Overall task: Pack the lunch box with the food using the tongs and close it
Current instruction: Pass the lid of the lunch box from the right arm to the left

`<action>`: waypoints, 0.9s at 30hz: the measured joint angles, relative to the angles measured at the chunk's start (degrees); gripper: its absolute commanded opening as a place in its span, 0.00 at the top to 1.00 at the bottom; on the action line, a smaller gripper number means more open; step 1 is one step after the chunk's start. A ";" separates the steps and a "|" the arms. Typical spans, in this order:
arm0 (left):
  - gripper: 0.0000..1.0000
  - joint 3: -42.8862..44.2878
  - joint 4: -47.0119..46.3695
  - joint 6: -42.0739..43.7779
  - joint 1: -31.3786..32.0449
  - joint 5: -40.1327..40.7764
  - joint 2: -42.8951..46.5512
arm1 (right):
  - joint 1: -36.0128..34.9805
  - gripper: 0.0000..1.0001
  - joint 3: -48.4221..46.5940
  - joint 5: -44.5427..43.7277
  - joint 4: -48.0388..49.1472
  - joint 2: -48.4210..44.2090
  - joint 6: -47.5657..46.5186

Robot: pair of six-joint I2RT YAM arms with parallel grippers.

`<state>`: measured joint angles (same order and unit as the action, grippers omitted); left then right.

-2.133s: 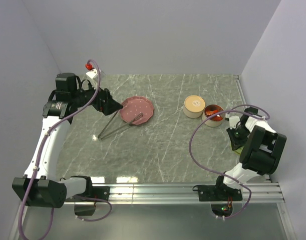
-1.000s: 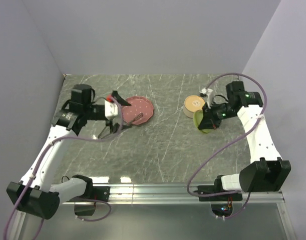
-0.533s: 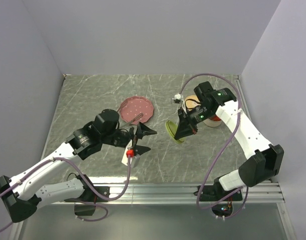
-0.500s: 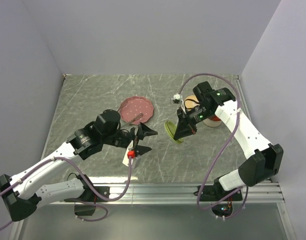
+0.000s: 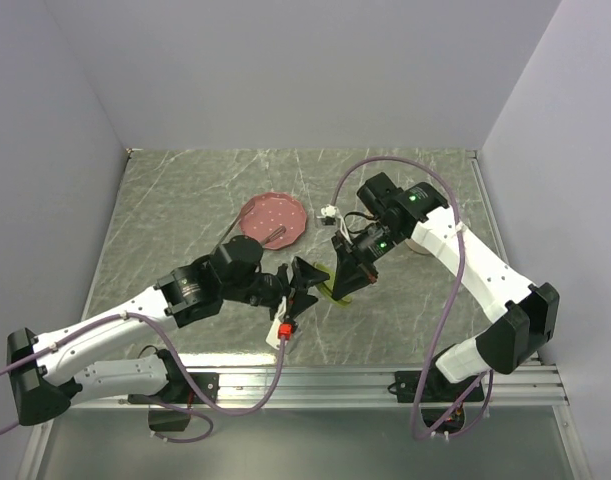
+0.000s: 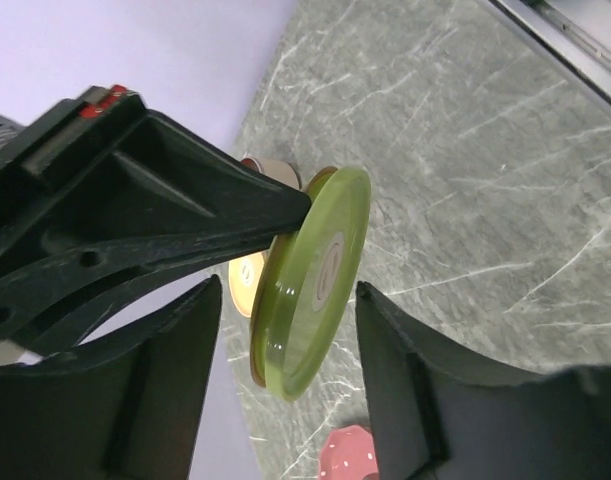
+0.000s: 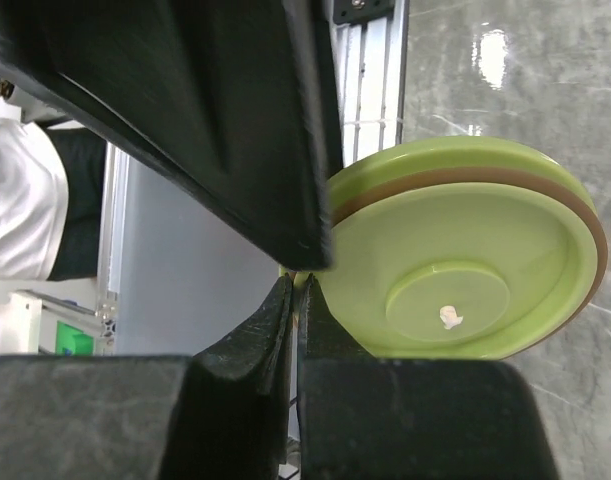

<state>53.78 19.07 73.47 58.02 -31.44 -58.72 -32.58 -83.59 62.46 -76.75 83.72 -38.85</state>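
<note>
My right gripper (image 7: 300, 300) is shut on the rim of a round green lunch box lid (image 7: 465, 260) with a brown band. It holds the lid on edge above the table's middle front (image 5: 337, 283). My left gripper (image 6: 285, 380) is open, one finger on each side of the lid (image 6: 310, 280), with a gap on both sides. One left finger (image 7: 185, 100) fills the top of the right wrist view. The tongs (image 5: 275, 237) lie with their tips on the pink dotted plate (image 5: 273, 218); the left arm hides the rest. The food is hidden behind the right arm.
A cream round container (image 6: 241, 287) stands on the marble beyond the lid, and my right arm (image 5: 435, 235) covers it from above. The pink plate's edge (image 6: 345, 452) shows low in the left wrist view. A metal rail (image 5: 365, 378) runs along the near edge.
My right gripper carried the green lid from the right towards the middle front. My left arm swung from the plate to meet it, and its jaws narrowed around the lid.
</note>
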 measured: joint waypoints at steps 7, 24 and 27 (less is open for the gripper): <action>0.54 0.00 0.09 0.90 1.11 2.40 -1.95 | -2.19 1.00 -0.04 -0.15 -0.02 0.00 0.17; 1.00 1.81 3.26 -4.13 3.69 7.39 -5.05 | 0.63 0.31 -1.22 -8.09 4.55 -3.19 10.23; 1.00 2.95 3.98 -8.59 3.72 7.63 -5.20 | 8.15 0.25 -4.15 -8.83 6.40 -3.37 11.56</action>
<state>56.73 23.05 64.88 61.73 -23.81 -63.92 -24.43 -87.74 53.63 -70.35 80.36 -27.29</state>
